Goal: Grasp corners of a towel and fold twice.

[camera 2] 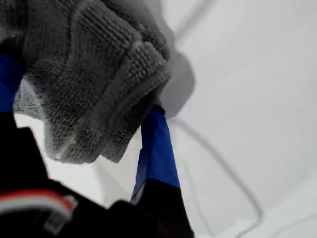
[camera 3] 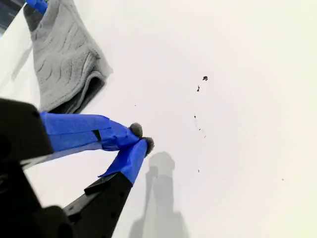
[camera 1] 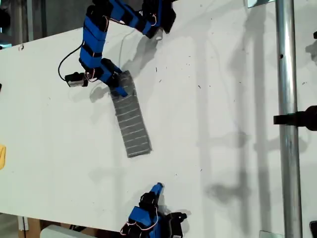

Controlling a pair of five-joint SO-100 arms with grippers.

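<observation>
The grey striped towel [camera 1: 132,120] lies as a narrow folded strip on the white table [camera 1: 223,99], running from upper left to lower middle of the exterior view. My first gripper [camera 1: 119,88] is shut on its upper end. In the first wrist view the bunched towel [camera 2: 94,74] fills the space between the blue fingers [camera 2: 157,148], and a rounded corner [camera 2: 67,148] hangs below the grip. My second gripper [camera 1: 157,187] sits near the table's lower edge in the exterior view, apart from the towel's free end [camera 1: 138,148]. It is shut with nothing held [camera 3: 142,138]; the towel [camera 3: 64,54] lies beyond it.
A vertical metal pole [camera 1: 287,119] with a black clamp stands at the exterior view's right. A black cable [camera 1: 67,62] loops beside the first arm. A yellow object [camera 1: 2,156] shows at the exterior view's left edge. Small dark specks [camera 3: 204,78] dot the table.
</observation>
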